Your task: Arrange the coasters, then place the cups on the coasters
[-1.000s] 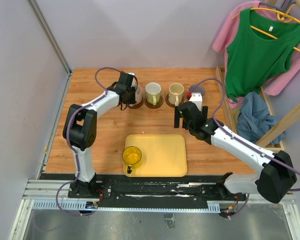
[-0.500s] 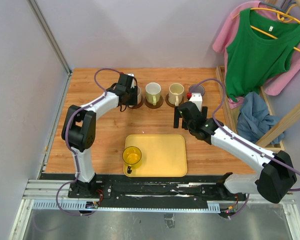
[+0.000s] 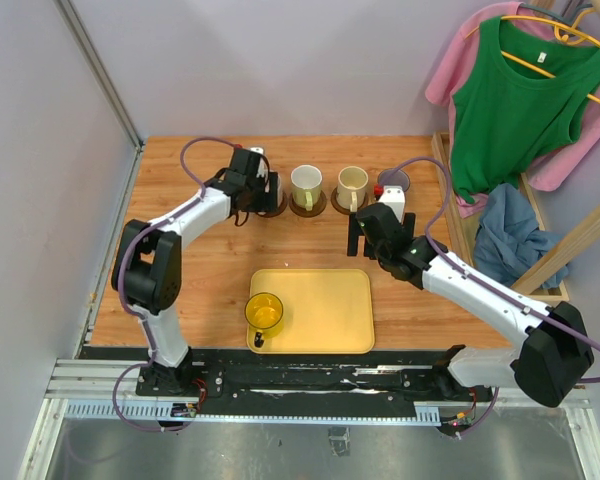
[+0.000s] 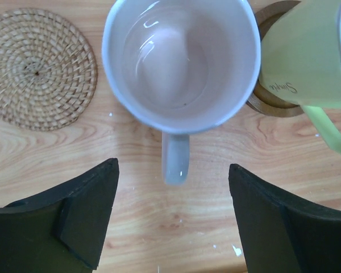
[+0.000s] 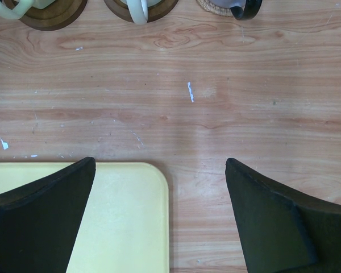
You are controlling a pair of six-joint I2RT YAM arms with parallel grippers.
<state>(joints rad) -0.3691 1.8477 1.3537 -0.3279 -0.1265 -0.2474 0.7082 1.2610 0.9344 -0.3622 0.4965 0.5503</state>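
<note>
The pale pink cup [image 4: 181,62] stands upright in the left wrist view, its handle [image 4: 176,162] pointing at my left gripper [image 4: 174,187], which is open and touches nothing. A bare woven tan coaster [image 4: 40,68] lies to the cup's left. To its right, the green-white cup [image 4: 307,57] sits on a dark coaster [image 4: 273,105]. From above, my left gripper [image 3: 263,190] covers most of the pink cup over its dark coaster [image 3: 273,208]. The green-white [image 3: 306,183], cream [image 3: 353,182] and grey-purple [image 3: 393,182] cups stand in a row. The yellow cup [image 3: 264,312] stands in the tray [image 3: 330,310]. My right gripper [image 3: 357,236] hangs open and empty.
The right wrist view shows the tray's corner [image 5: 125,216] and bare wood between the open fingers. A wooden rack with a green top [image 3: 510,90] and blue cloth [image 3: 505,235] stands off the table's right edge. A grey wall runs along the left.
My left gripper has opened and let go of the pink cup's handle, and its arm has drawn slightly back to the left. The right arm has not moved.
</note>
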